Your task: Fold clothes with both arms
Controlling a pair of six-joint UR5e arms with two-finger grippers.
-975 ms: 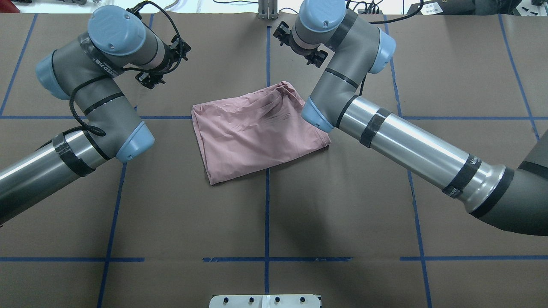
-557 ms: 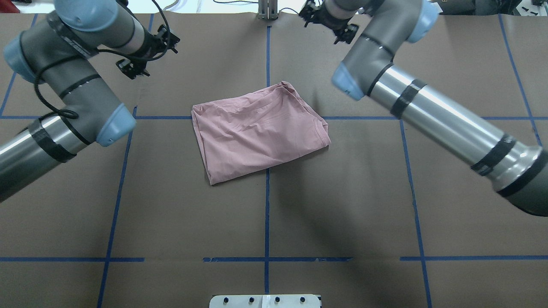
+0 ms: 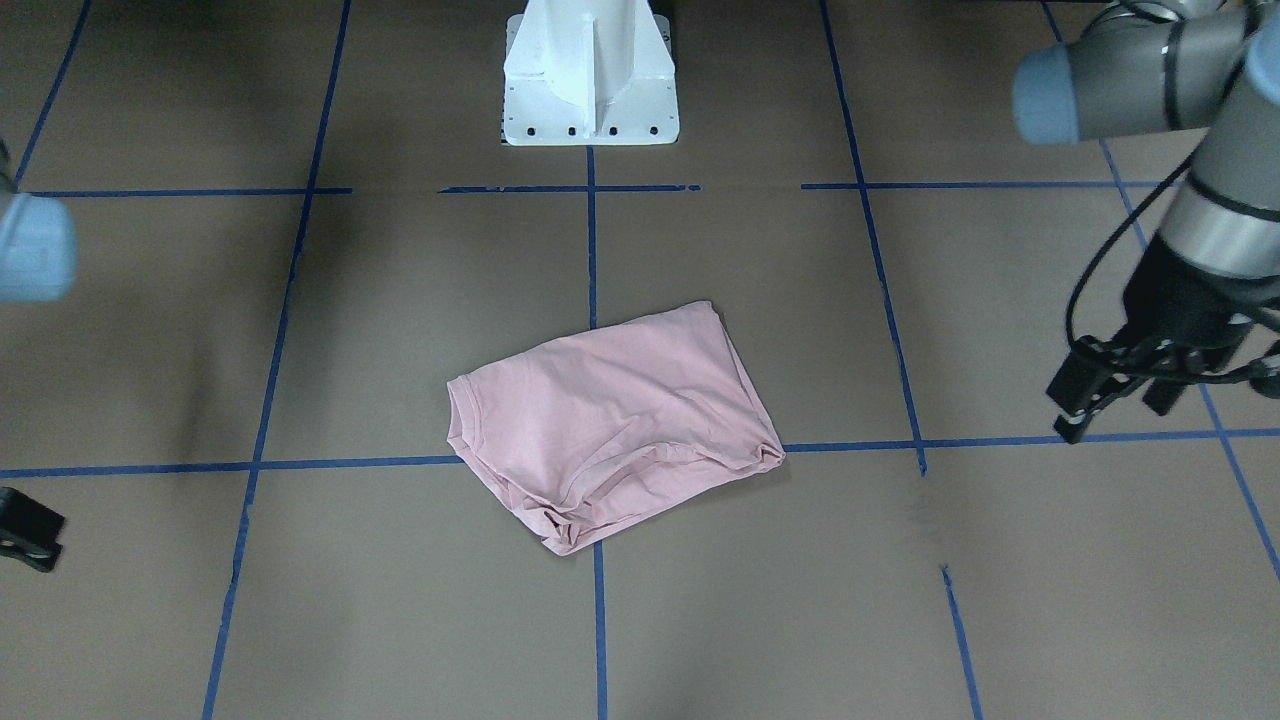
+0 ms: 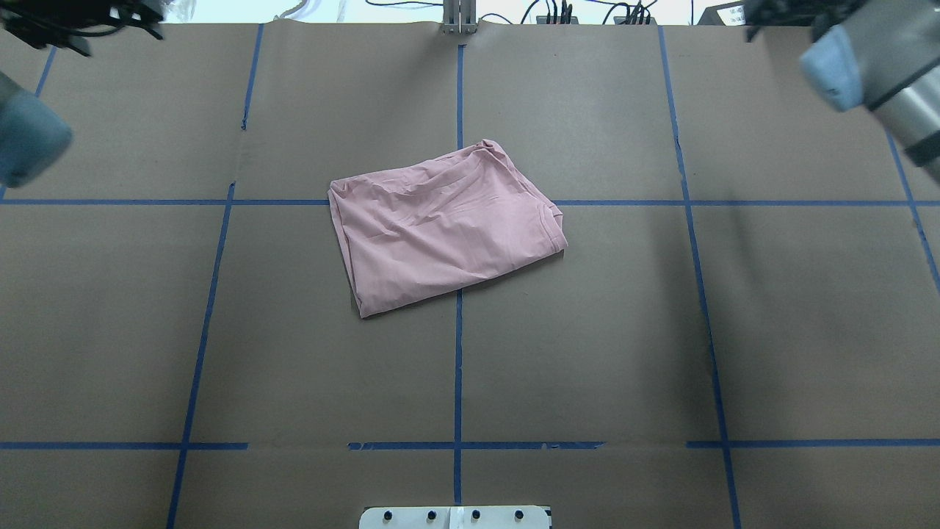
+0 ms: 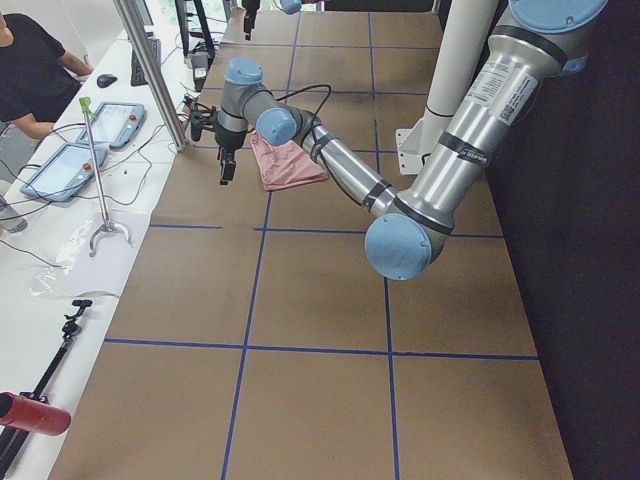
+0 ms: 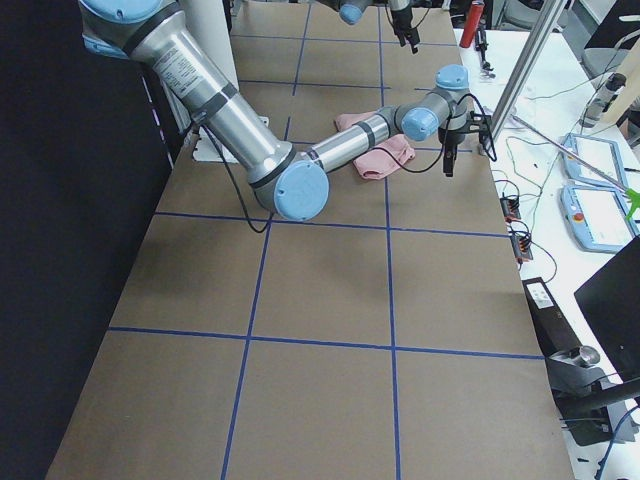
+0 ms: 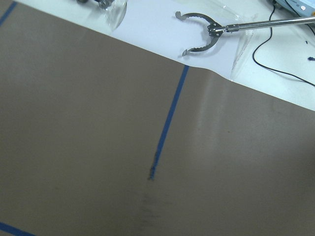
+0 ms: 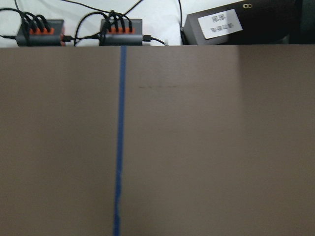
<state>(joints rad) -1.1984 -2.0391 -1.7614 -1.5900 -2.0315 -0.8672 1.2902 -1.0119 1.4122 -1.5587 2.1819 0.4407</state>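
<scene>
The pale pink T-shirt (image 4: 440,228) lies folded into a rough rectangle at the table's middle, with no print showing; it also shows in the front view (image 3: 620,420). Neither gripper touches it. My left gripper (image 3: 1108,412) hangs empty over the table far to the shirt's left, with its fingers apart. Only its edge shows in the overhead view (image 4: 44,29). My right gripper (image 3: 25,525) is cut off by the frame edge, but it is open. It hangs near the far right table edge (image 6: 447,160).
The white pedestal base (image 3: 590,90) stands at the near middle edge. Blue tape lines cross the brown table cover. Past the far edge lie power strips (image 8: 39,30), a grabber tool (image 7: 199,34) and teach pendants (image 5: 60,170). An operator (image 5: 30,70) sits there.
Both arms have swung outward and away from the shirt toward the far left and far right corners. The shirt has not moved.
</scene>
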